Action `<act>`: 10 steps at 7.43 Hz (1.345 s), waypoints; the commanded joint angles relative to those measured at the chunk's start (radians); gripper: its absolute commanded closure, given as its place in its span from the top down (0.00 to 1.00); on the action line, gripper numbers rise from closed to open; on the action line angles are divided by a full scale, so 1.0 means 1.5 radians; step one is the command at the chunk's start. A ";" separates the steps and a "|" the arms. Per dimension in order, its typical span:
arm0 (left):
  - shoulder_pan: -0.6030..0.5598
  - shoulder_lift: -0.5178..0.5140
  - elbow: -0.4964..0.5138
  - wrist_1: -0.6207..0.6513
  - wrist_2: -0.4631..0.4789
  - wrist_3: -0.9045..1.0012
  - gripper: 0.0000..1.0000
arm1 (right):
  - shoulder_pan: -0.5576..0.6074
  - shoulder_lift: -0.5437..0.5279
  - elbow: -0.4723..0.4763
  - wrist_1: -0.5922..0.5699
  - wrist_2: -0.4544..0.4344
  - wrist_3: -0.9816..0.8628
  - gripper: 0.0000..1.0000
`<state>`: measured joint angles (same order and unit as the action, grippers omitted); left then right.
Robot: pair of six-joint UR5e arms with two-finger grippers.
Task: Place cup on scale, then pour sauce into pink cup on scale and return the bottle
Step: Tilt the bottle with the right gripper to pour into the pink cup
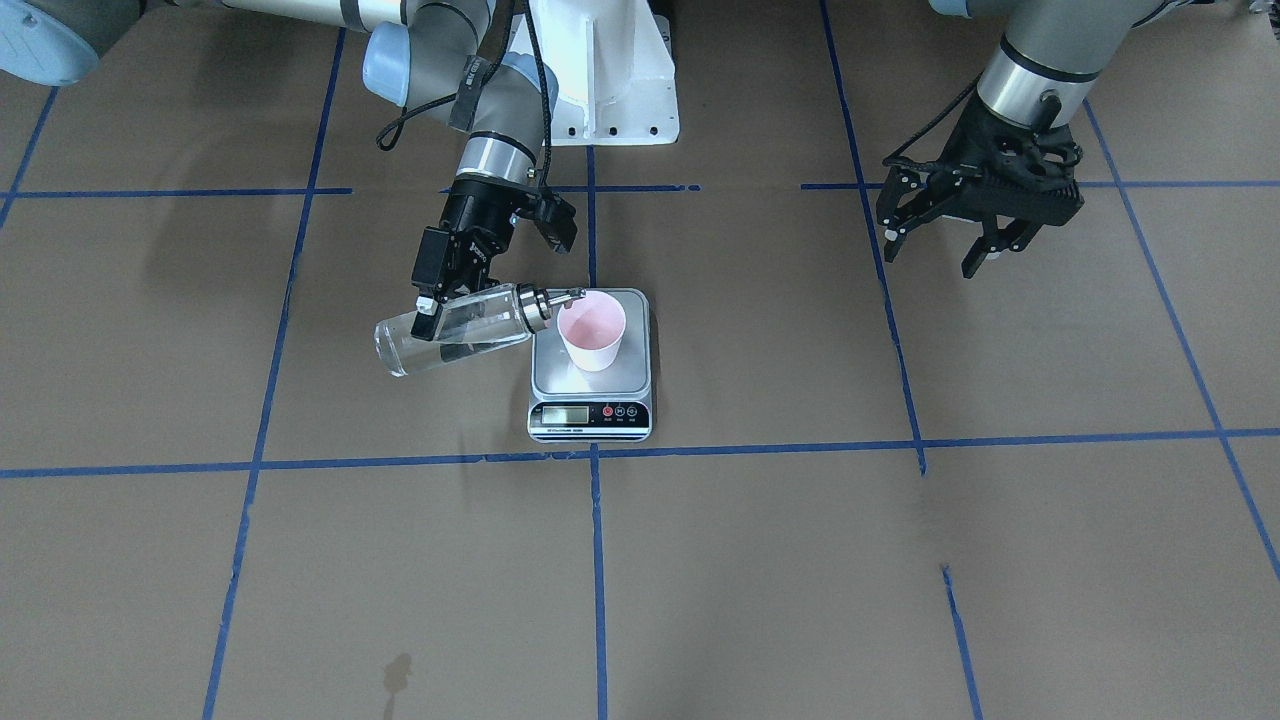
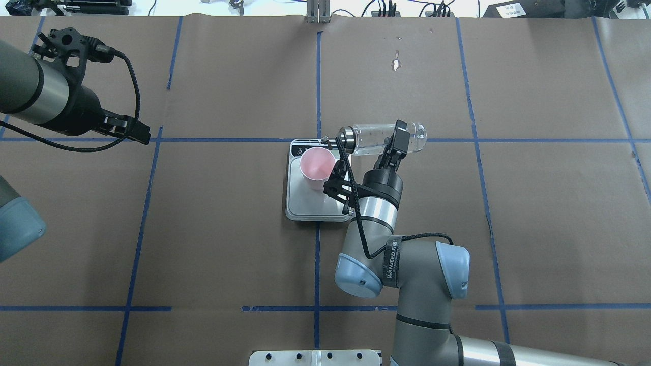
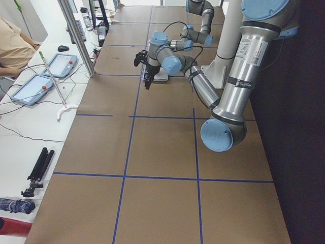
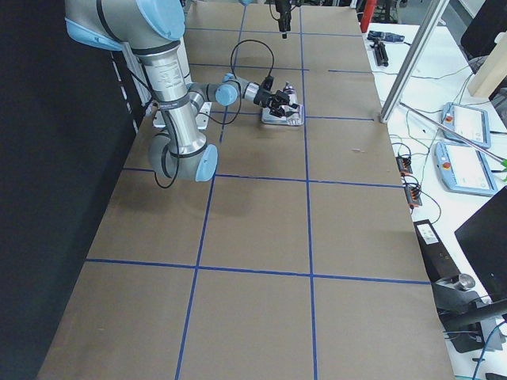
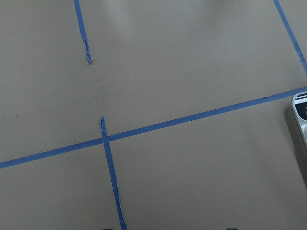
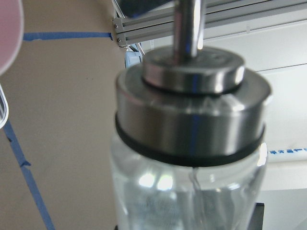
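The pale pink cup [image 1: 592, 332] stands on the silver scale [image 1: 590, 395], also seen from overhead as cup [image 2: 317, 168] on scale [image 2: 310, 203]. My right gripper [image 1: 440, 300] is shut on the clear glass bottle [image 1: 455, 330], tipped nearly flat with its silver spout [image 1: 565, 296] at the cup's rim. The bottle [image 2: 379, 138] lies level in the overhead view, and its metal cap [image 6: 192, 112] fills the right wrist view. Clear sauce shows inside the glass. My left gripper [image 1: 945, 245] is open and empty, far off to the side.
Brown paper with blue tape lines [image 1: 595, 455] covers the table. The white robot base [image 1: 610, 80] stands behind the scale. The scale's corner [image 5: 301, 120] shows at the left wrist view's right edge. A small stain [image 1: 397, 675] marks the paper near the front.
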<state>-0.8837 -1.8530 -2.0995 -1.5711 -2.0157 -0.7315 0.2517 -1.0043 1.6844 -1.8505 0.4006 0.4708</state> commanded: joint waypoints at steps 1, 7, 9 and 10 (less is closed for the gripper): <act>-0.001 0.001 -0.004 0.000 0.000 0.000 0.83 | 0.001 0.000 0.001 -0.008 -0.014 -0.045 0.00; 0.000 0.014 -0.018 0.000 -0.001 -0.001 0.84 | 0.002 -0.008 -0.001 -0.038 -0.059 -0.137 0.00; 0.000 0.014 -0.018 0.000 -0.001 -0.001 0.84 | 0.002 -0.013 -0.001 -0.038 -0.061 -0.143 0.00; 0.000 0.013 -0.018 0.000 -0.001 -0.001 0.84 | 0.002 -0.015 -0.001 -0.038 -0.061 -0.146 0.00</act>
<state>-0.8836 -1.8320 -2.1262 -1.5708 -2.0172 -0.7333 0.2546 -1.0209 1.6828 -1.9073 0.3111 0.2587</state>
